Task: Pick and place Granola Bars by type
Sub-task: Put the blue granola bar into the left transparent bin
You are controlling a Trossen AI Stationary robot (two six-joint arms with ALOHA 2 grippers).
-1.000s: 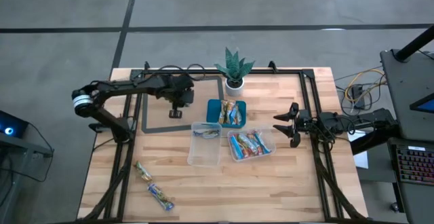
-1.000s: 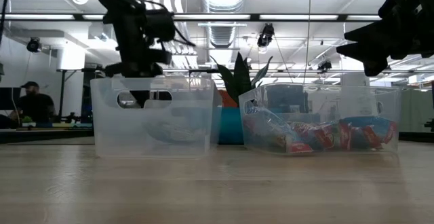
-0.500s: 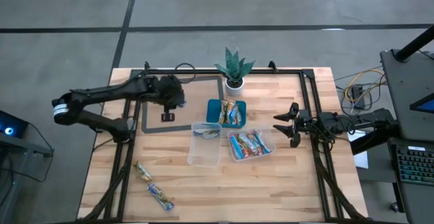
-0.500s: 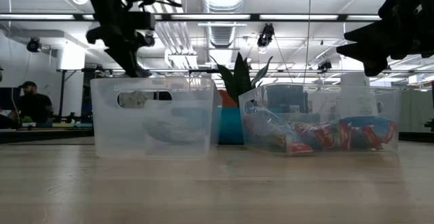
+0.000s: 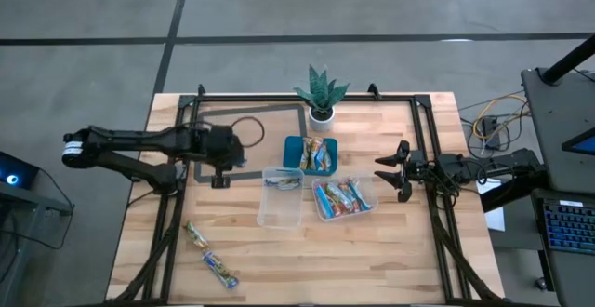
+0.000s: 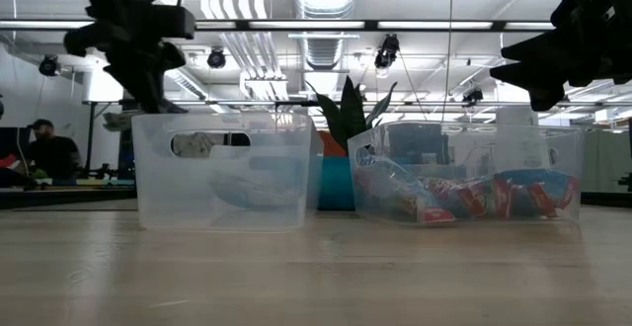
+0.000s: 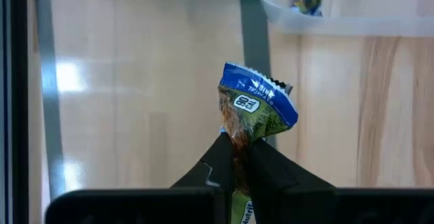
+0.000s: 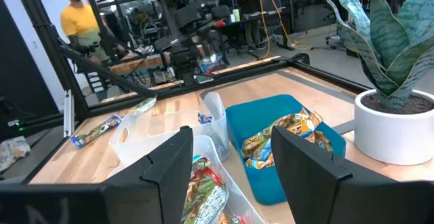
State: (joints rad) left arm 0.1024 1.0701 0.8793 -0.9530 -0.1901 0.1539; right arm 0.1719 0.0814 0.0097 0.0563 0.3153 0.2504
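Note:
My left gripper [image 5: 220, 179] hangs above the table's left part, over a dark frame outline, shut on a granola bar [image 7: 256, 108] in a blue and green wrapper. My right gripper [image 5: 390, 169] waits open at the table's right side, its fingers spread wide in the right wrist view [image 8: 230, 156]. A clear tub [image 5: 282, 198] holds one bar. A second clear tub [image 5: 344, 198] holds several bars, and so does the teal tray [image 5: 310, 154]. Two more bars [image 5: 196, 234] [image 5: 220, 269] lie flat on the table near its near left corner. My left gripper pinches the bar between its two fingertips [image 7: 261, 163] at a brown stretch of the wrapper [image 7: 235, 141] below its blue crimped end. The fingers come from above, pointing down. The bar is lifted clear of the table, its blue end sticking out past the fingertips.
A potted plant [image 5: 321, 93] stands at the far edge behind the teal tray. Dark frame rails run along the table's left and right sides. Bare wood lies across the near half. A person in yellow [image 8: 78, 20] is in the room beyond.
My left gripper has moved from beside the teal tray toward the table's left and near edges, its arm drawing back to the left, still shut on the bar. My right gripper has kept still.

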